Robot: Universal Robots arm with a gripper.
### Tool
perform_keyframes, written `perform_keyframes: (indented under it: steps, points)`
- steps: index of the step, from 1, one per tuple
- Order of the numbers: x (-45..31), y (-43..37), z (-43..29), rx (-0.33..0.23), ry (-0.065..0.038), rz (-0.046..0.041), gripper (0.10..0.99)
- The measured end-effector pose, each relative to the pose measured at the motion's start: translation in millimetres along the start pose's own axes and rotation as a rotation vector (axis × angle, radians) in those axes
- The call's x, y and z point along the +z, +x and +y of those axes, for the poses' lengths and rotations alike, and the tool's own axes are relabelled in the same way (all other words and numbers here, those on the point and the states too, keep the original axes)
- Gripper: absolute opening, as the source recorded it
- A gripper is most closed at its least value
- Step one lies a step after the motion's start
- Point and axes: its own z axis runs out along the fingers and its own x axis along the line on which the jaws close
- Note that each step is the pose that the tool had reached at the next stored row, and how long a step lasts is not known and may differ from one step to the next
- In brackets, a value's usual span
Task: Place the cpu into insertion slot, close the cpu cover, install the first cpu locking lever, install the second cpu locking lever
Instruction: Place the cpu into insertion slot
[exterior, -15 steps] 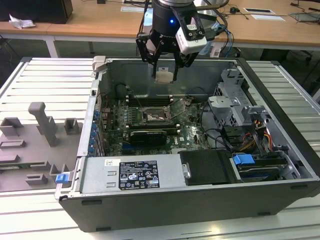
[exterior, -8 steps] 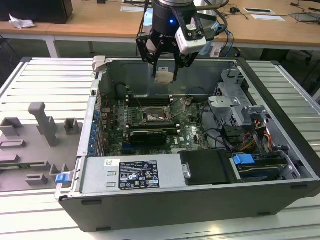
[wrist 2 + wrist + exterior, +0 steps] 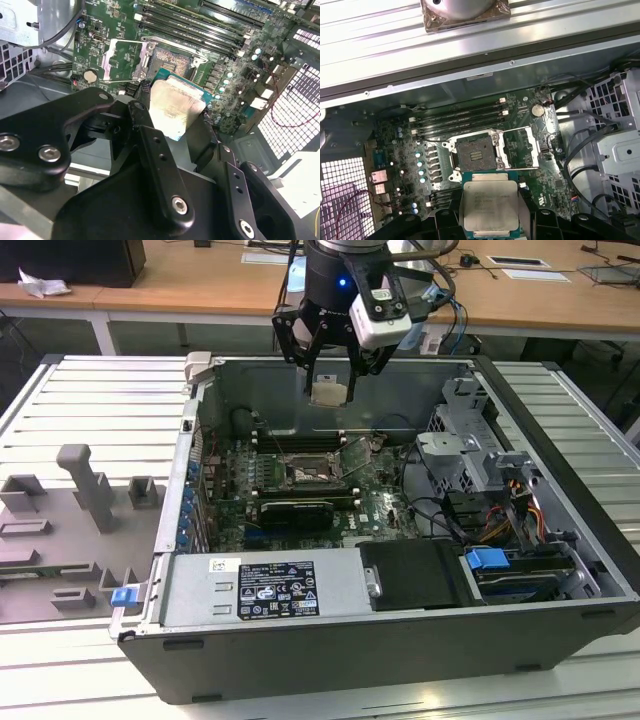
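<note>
Fingers [image 3: 141, 120] of mine clench the cpu [image 3: 489, 207] by its edges, held flat above the open case [image 3: 560, 540] so it faces the bare insertion slot [image 3: 476, 155]; the cpu cover [image 3: 522, 147] stands swung aside, leaving that socket uncovered.

This is a robotics lab: an opened desktop computer case [image 3: 330, 665] sits on a ribbed aluminium worktable [image 3: 90, 390], with grey moulded fixtures [image 3: 85, 490] at the exterior view's left. Along the top of that view, a robot arm [image 3: 335, 275] hangs before wooden desks [image 3: 200, 285] strewn with papers [image 3: 535, 273] and cables [image 3: 470, 260].
</note>
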Motion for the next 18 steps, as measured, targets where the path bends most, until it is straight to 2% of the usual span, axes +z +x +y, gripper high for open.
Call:
perform_keyframes:
  steps: [18]
  points:
    - [0.0, 0.0, 0.0, 0.039, -0.001, -0.0035, 0.529]
